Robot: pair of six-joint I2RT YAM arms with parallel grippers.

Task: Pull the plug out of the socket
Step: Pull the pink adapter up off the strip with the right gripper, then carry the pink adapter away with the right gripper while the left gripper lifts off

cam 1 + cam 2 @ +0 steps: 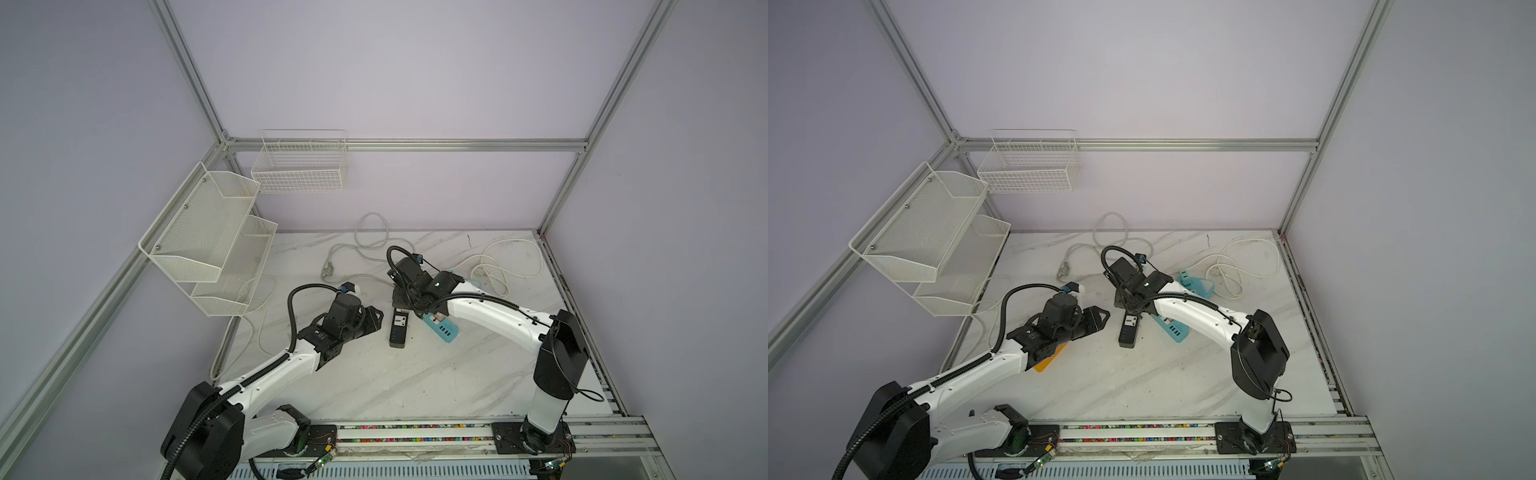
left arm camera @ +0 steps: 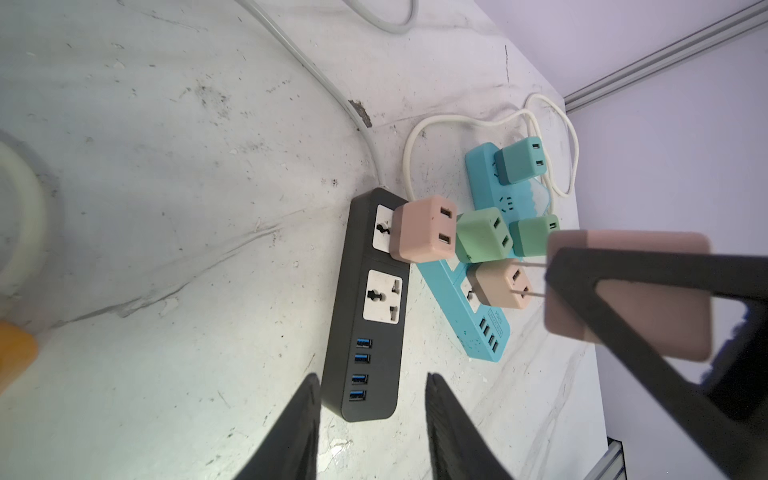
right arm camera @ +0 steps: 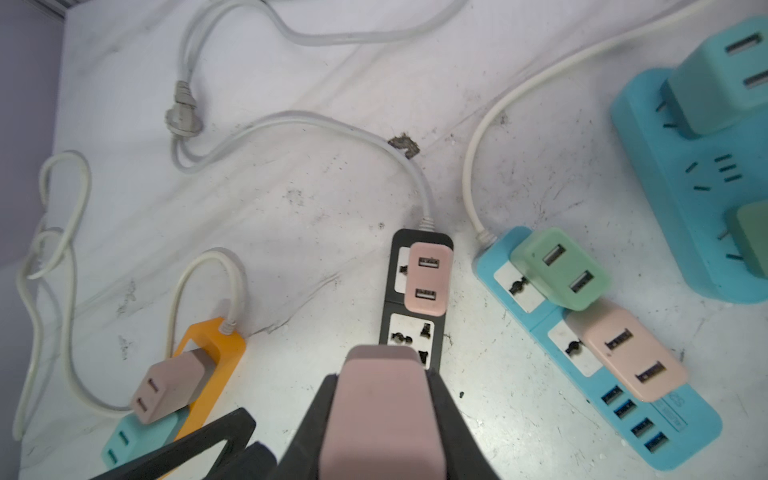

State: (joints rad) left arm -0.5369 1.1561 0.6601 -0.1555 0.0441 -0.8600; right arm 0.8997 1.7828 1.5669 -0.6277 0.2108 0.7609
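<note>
A black power strip [image 1: 399, 330] [image 1: 1128, 330] [image 2: 370, 307] [image 3: 415, 328] lies mid-table. My right gripper [image 3: 382, 378] [image 1: 404, 297] is shut on a pink plug [image 3: 386, 415] [image 2: 648, 291], held clear above the strip with its bare prongs showing in the left wrist view. The strip's nearer socket [image 2: 382, 295] [image 3: 409, 336] is empty. A second pink plug [image 2: 424, 228] [image 3: 428, 278] sits in the far socket. My left gripper [image 2: 372, 378] [image 1: 376, 320] is open at the strip's USB end, with nothing between its fingers.
A blue strip [image 2: 482, 332] [image 3: 681, 428] carrying green and peach plugs lies beside the black one, with another blue strip [image 3: 685, 199] behind. An orange strip [image 3: 212, 345] with plugs lies under my left arm. White cables [image 3: 291, 120] loop across the back. Wire baskets [image 1: 208, 241] hang on the left wall.
</note>
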